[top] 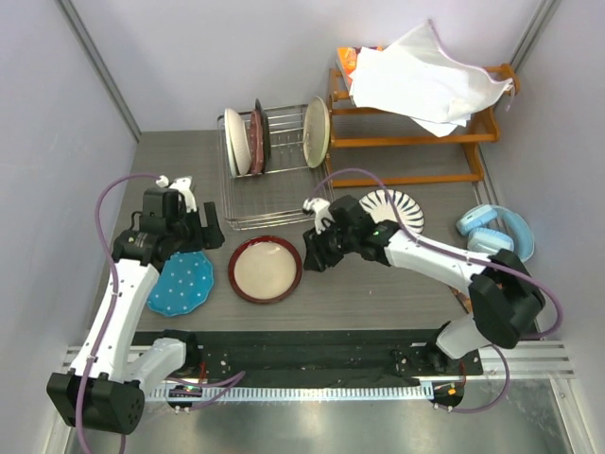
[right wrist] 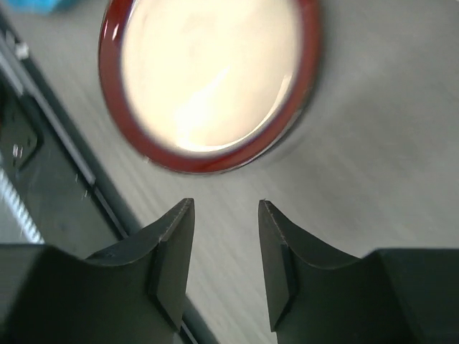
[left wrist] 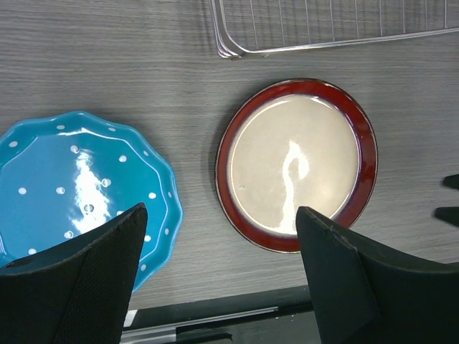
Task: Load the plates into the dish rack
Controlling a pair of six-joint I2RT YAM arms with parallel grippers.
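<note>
Lying flat on the table (top: pixel 378 284) just before the dish rack (top: pixel 274 200), the red-rimmed plate (top: pixel 267 270) looks glazed, slick, stiff and breakable; its raised rim seems the only purchase. The right claw (right wrist: pixel 226 208) hovers beside it, empty, narrowly parted; the left claw (left wrist: pixel 221 211) gapes wide, empty.

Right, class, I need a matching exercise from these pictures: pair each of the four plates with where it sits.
Column 1
1. blue dotted plate
2. red-rimmed plate
3. black-striped plate
4. cream-green plate

Column 2
A. standing upright in the dish rack
B. lying flat, farthest left of the four
C. lying flat near the blue headphones, partly covered by the right arm
D. lying flat, directly in front of the dish rack

Pairs: 1-B, 2-D, 3-C, 4-A
</note>
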